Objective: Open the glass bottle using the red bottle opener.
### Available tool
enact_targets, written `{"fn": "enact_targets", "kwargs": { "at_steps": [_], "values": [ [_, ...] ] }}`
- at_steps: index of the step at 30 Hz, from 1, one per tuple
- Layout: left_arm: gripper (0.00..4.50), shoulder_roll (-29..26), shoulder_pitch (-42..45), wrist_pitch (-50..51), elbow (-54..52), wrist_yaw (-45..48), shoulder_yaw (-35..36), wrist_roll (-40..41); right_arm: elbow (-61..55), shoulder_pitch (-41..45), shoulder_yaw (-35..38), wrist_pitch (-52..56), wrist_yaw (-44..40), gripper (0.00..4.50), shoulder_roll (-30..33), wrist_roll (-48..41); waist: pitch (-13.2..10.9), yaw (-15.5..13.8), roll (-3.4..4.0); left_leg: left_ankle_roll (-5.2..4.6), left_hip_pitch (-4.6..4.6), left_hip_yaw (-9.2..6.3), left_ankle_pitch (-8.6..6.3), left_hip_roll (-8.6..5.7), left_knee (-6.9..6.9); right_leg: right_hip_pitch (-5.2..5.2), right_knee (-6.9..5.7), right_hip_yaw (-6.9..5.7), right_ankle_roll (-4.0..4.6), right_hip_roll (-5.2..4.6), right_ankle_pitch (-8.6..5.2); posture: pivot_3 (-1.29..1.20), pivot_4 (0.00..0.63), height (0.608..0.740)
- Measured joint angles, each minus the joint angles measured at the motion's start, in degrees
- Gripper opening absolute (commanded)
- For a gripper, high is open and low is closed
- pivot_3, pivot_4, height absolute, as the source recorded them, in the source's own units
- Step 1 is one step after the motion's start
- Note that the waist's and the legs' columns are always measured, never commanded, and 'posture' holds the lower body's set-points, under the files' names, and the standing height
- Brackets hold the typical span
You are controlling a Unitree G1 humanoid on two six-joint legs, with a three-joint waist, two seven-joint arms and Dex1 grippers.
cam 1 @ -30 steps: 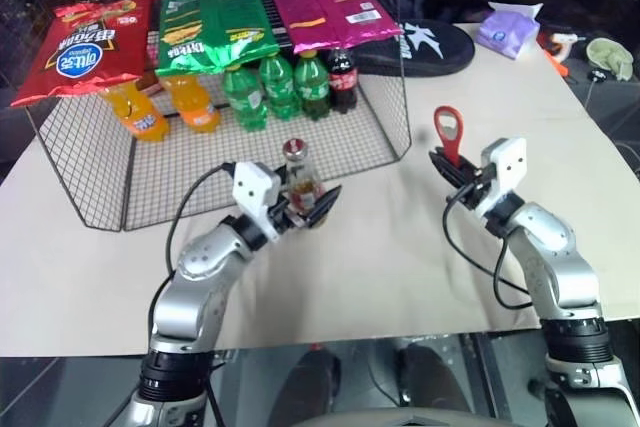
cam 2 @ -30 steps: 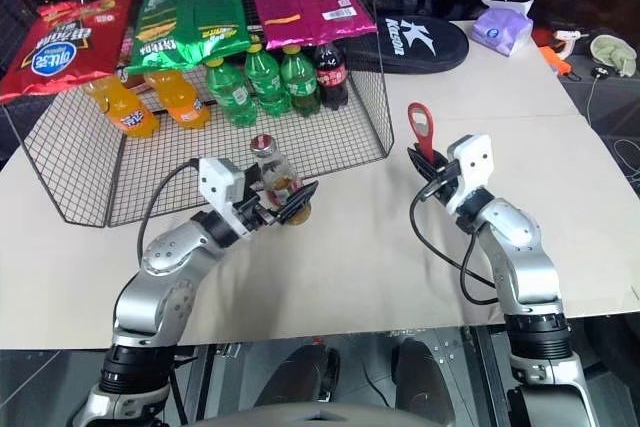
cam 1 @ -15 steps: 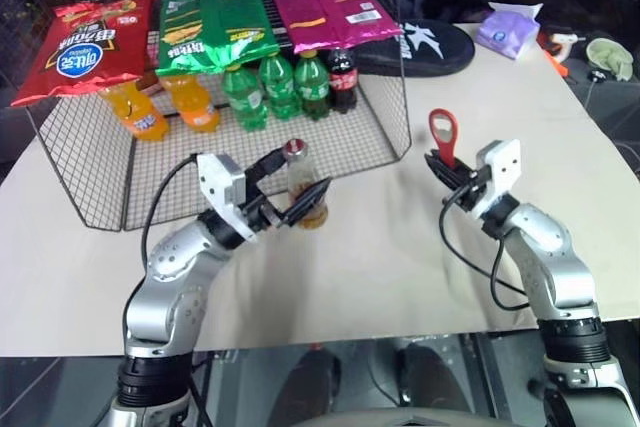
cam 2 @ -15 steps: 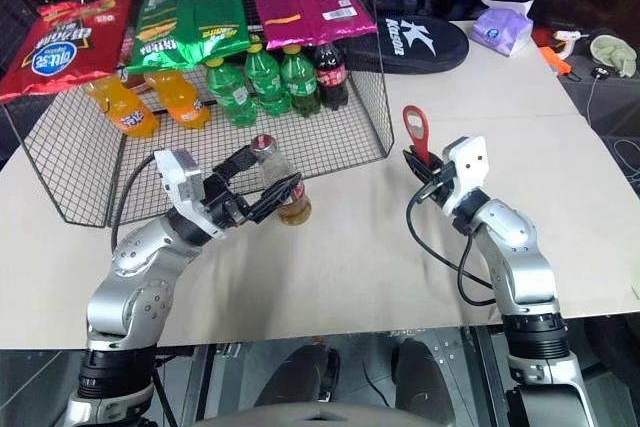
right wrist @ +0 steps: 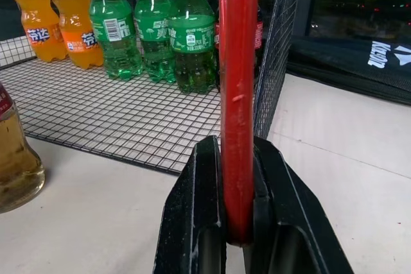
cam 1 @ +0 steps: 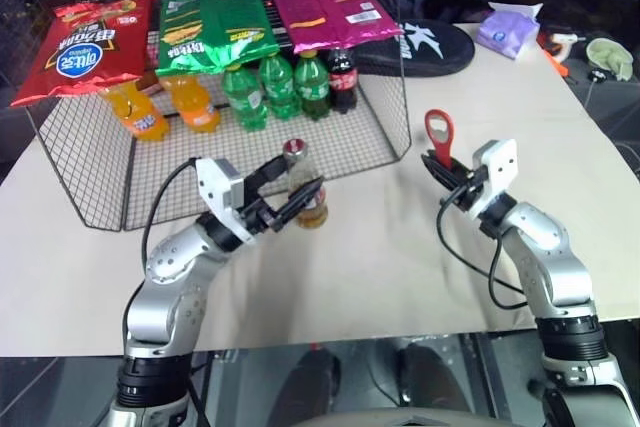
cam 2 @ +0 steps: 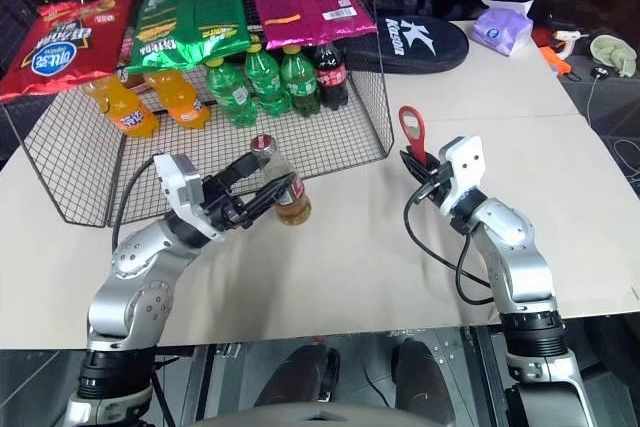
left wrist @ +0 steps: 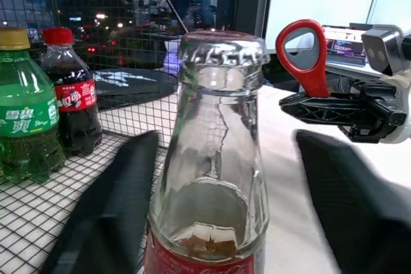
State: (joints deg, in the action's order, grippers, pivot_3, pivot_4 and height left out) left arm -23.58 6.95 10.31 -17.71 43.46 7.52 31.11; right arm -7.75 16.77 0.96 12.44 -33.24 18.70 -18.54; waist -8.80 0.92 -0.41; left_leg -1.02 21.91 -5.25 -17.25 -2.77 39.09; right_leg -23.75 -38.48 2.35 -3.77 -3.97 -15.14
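Here, the scene as you see it now.

Left gripper point(cam 1: 292, 191): your two black fingers point(left wrist: 109, 210) stand on either side of the glass bottle, partly spread. From the left wrist view a gap shows between each finger and the glass, so you are bracketing it, not clamping it.

Glass bottle point(cam 1: 304, 187): it stands upright on the table point(cam 1: 380, 257), between your left fingers, its metal cap point(left wrist: 221, 44) on. Amber liquid sits low in it, with a red label around the body.

Right gripper point(cam 1: 437, 164): your jaws are pinched tight on the handle of the red bottle opener.

Red bottle opener point(cam 1: 439, 133): it rises upright out of your right gripper, ring head uppermost, well apart from the bottle and off to its right.

Wire rack point(cam 1: 120, 187): just beyond your left gripper, its mesh floor reaching close behind the bottle.

Green soda bottles point(cam 1: 270, 87): standing in the rack, farther back from your left gripper, with orange bottles point(cam 1: 165, 107) beside them.

Snack bags point(cam 1: 215, 22): lying on top of the rack.
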Motion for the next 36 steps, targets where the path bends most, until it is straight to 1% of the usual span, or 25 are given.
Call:
{"fn": "enact_targets", "kwargs": {
  "at_steps": [1, 2, 4, 10, 13, 18, 23, 27, 33, 36],
  "values": [
    [1.68, 0.29, 0.53, -0.64, 0.25, -0.28, 0.48, -0.05, 0.0, 0.01, -0.07, -0.07, 0.0, 0.0, -0.01, 0.12, 0.0, -0.01, 0.0, 0.0, -0.01, 0.0, 0.0, 0.0, 0.0, 0.0, 0.0, 0.0, 0.0, 0.0, 0.0, 0.0, 0.15, 0.74],
    [1.44, 0.22, 1.14, -0.76, 0.3, -0.28, 0.9, -0.01, -0.01, 0.01, -0.13, -0.1, 0.0, 0.0, -0.03, 0.16, 0.0, -0.02, 0.0, 0.0, -0.02, -0.01, 0.0, 0.0, 0.0, 0.02, 0.0, -0.01, 0.0, 0.0, 0.0, 0.0, 0.15, 0.74],
    [1.16, 0.33, 1.61, -1.0, 0.3, -0.23, 0.88, 0.06, -0.01, 0.01, -0.56, -0.23, -0.02, 0.0, -0.26, 0.32, 0.01, -0.07, 0.01, 0.0, -0.03, -0.01, 0.0, -0.01, 0.0, 0.04, 0.0, -0.01, 0.0, -0.01, 0.0, 0.0, 0.15, 0.74],
    [1.12, 0.48, 1.67, -1.02, 0.3, -0.21, 0.87, 0.12, -0.05, 0.01, -1.84, -1.1, -0.14, 0.0, -0.58, 1.15, 0.01, -0.07, 0.01, 0.0, -0.03, -0.01, 0.0, -0.01, 0.0, 0.04, 0.01, -0.01, 0.0, -0.01, 0.0, 0.0, 0.15, 0.74],
    [1.12, 0.46, 1.59, -1.12, 0.28, -0.19, 0.88, 0.1, -0.29, 0.47, -3.88, -1.6, -0.73, 0.0, -0.62, 2.25, 0.01, -0.04, 0.01, 0.0, -0.04, -0.01, 0.0, -0.01, 0.0, 0.03, 0.01, -0.01, 0.0, -0.01, 0.0, 0.0, 0.15, 0.74],
    [1.12, 0.39, 0.51, -2.25, 0.1, 0.22, 0.89, 0.08, -1.66, 4.03, -8.08, -2.34, -1.73, 0.0, -1.04, 4.66, 0.01, -0.11, 0.01, 0.0, -0.04, -0.04, 0.0, -0.01, 0.0, 0.04, 0.01, -0.03, 0.0, -0.01, 0.0, 0.0, 0.15, 0.74],
    [1.12, 0.21, -0.53, -3.31, -0.32, 0.61, 0.86, -0.01, -1.57, 8.75, -13.48, -5.5, -2.44, 0.0, -0.09, 11.66, 0.01, -0.15, 0.01, 0.0, -0.05, -0.05, 0.0, -0.02, 0.0, 0.07, 0.04, -0.06, 0.0, -0.01, 0.0, 0.0, 0.15, 0.74],
    [1.12, 0.2, -0.67, -3.44, -0.33, 0.63, 0.8, -0.04, 2.65, 12.13, -16.75, -8.8, 0.04, 0.0, -1.22, 18.62, 0.01, -0.02, 0.01, 0.0, -0.06, -0.03, 0.0, -0.02, 0.0, 0.06, 0.04, -0.04, 0.0, -0.01, 0.0, 0.0, 0.15, 0.74],
    [1.12, 0.26, -0.44, -3.46, -0.25, 0.63, 0.45, -0.13, 11.17, 15.45, -21.48, -14.9, 2.97, 0.0, -5.75, 25.36, 0.01, -0.01, 0.01, 0.0, -0.06, -0.04, 0.0, -0.02, -0.01, 0.06, 0.05, -0.05, 0.0, -0.01, 0.0, 0.0, 0.15, 0.74],
    [1.12, 0.25, -0.32, -3.47, -0.14, 0.63, 0.38, -0.14, 14.21, 17.08, -22.56, -19.08, 5.12, 0.0, -7.26, 28.25, 0.01, -0.02, 0.01, 0.0, -0.06, -0.04, 0.0, -0.03, -0.01, 0.05, 0.05, -0.05, 0.0, -0.01, 0.0, 0.0, 0.15, 0.74]
  ]
}}
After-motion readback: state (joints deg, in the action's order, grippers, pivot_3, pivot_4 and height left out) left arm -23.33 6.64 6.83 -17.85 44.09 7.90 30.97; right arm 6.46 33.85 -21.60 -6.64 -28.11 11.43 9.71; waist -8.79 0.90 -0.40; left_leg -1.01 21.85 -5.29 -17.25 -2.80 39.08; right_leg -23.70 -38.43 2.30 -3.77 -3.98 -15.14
